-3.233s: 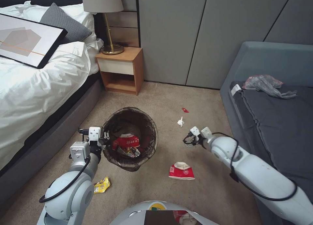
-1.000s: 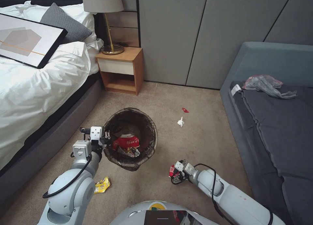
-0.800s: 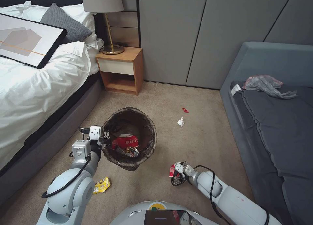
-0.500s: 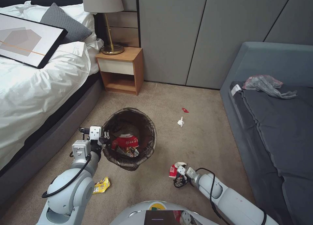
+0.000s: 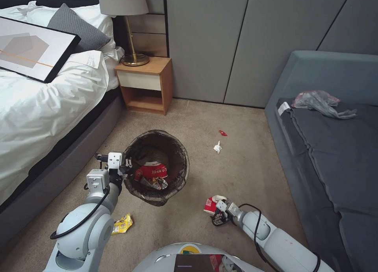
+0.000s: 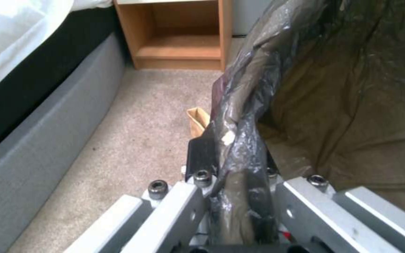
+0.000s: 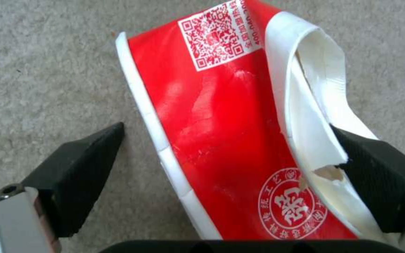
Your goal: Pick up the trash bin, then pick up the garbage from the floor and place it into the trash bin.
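While clamped tight on the lined rim of the trash bin (image 5: 157,167), left gripper (image 5: 125,166) beside the bed (image 5: 47,106), bin lifted just off the carpet (image 5: 244,165). Right gripper (image 5: 217,213) low at the floor, jaws spread around the crushed red-and-white cup (image 7: 240,133): one pad touching its white edge, the other apart. Open carpet between bin and sofa (image 5: 334,154).

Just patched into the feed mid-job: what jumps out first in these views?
The right pincer is down at the carpet, open, its fingers straddling a crushed red-and-white cup in front of the robot. The left pincer is clamped on the rim of the trash bin, which already has red litter inside. A yellow snack bag lies beside the left arm, and a white tissue farther out.
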Motion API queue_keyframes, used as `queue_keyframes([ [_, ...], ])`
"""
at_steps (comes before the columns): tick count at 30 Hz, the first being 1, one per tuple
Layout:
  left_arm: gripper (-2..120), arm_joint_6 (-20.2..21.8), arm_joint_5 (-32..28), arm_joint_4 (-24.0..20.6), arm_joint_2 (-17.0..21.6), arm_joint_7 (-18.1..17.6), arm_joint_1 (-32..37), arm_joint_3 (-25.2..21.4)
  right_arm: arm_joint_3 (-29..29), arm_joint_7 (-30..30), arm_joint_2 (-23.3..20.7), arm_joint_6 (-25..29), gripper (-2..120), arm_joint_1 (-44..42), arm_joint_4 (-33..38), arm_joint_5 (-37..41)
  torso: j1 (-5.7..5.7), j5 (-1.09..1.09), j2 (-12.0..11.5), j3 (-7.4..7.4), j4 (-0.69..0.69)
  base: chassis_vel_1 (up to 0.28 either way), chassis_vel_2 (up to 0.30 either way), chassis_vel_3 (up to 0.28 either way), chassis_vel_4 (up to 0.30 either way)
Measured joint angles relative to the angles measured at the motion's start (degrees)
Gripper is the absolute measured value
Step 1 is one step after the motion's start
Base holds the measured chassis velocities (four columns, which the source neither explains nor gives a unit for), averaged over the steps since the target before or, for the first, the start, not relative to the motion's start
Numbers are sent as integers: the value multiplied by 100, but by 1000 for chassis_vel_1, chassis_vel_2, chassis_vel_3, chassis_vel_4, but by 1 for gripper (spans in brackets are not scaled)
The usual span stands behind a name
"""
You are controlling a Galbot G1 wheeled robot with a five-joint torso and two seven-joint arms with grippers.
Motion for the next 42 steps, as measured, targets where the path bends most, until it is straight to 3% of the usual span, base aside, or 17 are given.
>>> queue_keyframes([
  [4,0,0,1,0,2,3,1,-2,7,50,0,18,94,20,-1,3,0,8,0,1,6,0,0,0,0],
  [9,0,0,6,4,3,5,6,8,7,112,-6,27,87,35,17,26,0,7,-1,1,4,0,0,0,0],
  [21,0,0,23,-7,22,15,5,19,243,207,-69,-6,48,-3,205,209,0,3,-1,1,0,0,0,0,0],
  [33,0,0,56,-8,14,41,4,31,766,410,-303,-327,2,-187,1336,1037,0,2,-1,0,2,0,0,0,0],
  [42,0,0,68,-7,-3,47,-8,25,1124,526,-362,-422,0,-319,2015,1460,0,3,-1,0,1,0,0,0,0],
])
